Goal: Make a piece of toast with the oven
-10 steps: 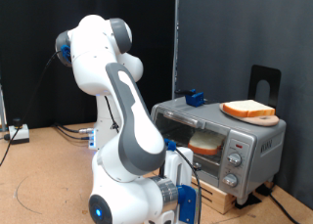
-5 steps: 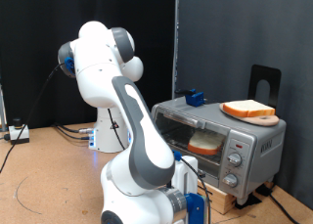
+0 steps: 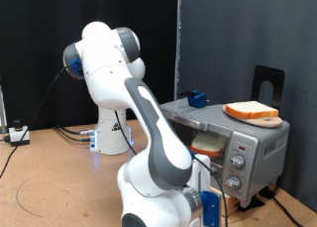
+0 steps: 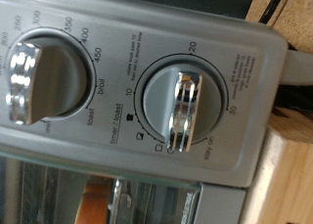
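Observation:
The silver-grey oven (image 3: 256, 136) stands at the exterior view's right. One piece of toast (image 3: 208, 145) lies inside it on the rack, seen through the glass door. A second slice (image 3: 252, 111) lies on a wooden board on top of the oven. My hand (image 3: 205, 207) is low at the exterior view's bottom, in front of the oven's front face; my fingers are hidden. The wrist view is filled by the oven's knob panel (image 4: 249, 82): the timer knob (image 4: 182, 109) is centred and close, and the temperature knob (image 4: 24, 79) is beside it. No fingers show there.
A small blue object (image 3: 196, 98) sits on the oven's top, and a black stand (image 3: 267, 83) rises behind it. The oven rests on a wooden crate (image 3: 226, 199). Cables and a box (image 3: 18, 135) lie on the table at the exterior view's left.
My arm has swung towards the exterior view's right, bringing the hand closer to the oven's front and knob panel. The oven and both slices have not moved.

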You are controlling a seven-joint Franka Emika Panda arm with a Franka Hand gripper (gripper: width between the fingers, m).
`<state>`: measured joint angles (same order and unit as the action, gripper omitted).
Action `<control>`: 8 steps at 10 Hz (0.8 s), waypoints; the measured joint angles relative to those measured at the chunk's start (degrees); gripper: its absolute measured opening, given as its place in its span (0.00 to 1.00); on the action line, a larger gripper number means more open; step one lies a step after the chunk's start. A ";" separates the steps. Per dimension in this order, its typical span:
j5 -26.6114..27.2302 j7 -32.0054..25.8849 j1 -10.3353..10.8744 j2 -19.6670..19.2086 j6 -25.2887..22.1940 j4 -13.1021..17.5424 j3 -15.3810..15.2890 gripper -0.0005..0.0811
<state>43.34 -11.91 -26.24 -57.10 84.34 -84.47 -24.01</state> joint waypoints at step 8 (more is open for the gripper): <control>1.33 -0.13 0.89 0.35 5.20 -4.91 -3.52 1.00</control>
<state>44.67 -12.04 -25.35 -56.75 89.54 -89.39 -27.53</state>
